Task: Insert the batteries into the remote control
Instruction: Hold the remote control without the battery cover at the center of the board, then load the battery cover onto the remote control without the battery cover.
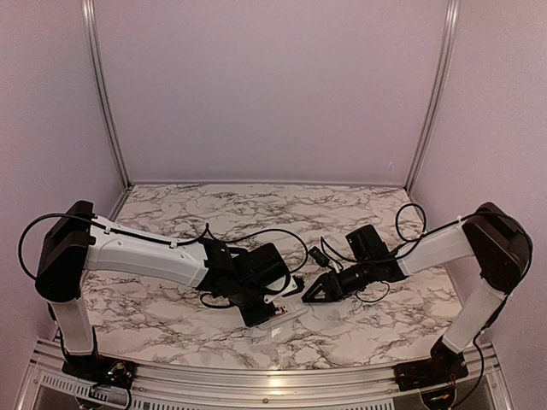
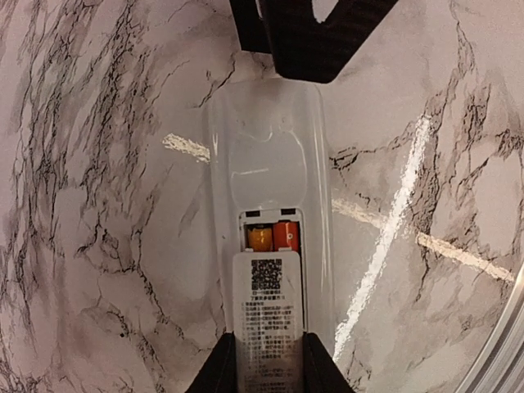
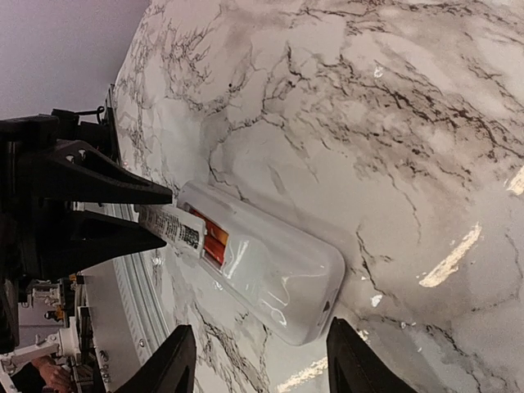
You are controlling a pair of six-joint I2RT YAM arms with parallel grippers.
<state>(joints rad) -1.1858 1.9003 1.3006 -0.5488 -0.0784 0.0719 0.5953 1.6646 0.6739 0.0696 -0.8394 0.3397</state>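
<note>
At the left, the left end effector (image 2: 268, 342) is closed on the labelled battery cover (image 2: 268, 299), with its fingers set against the cover's two long edges. The cover is seated only part-way on the remote control (image 2: 270, 155). The remote is laid back-up on the marble counter (image 2: 98, 205), toward 6 o'clock of the counter's middle in the overhead view. At 12 o'clock of the cover, in the left wrist view, the batteries (image 2: 274, 237) are seen side by side in the recess, partly uncovered.

The step in hand is judged to be the closing of the cover. It is best done with the cover held flat and pushed straight toward 12 o'clock, along the remote's length. Any tilt is likely to jam an edge or lift the body. A light grip is advised, so that the thin cover is not bowed.

At the right, the right end effector (image 3: 260, 329) is open, its fingers standing at the remote's rounded end. Whether that end is touched cannot be told. It is judged to serve as a stop against sliding.

Counted: two end effectors, one cover, two batteries, one remote control.
</note>
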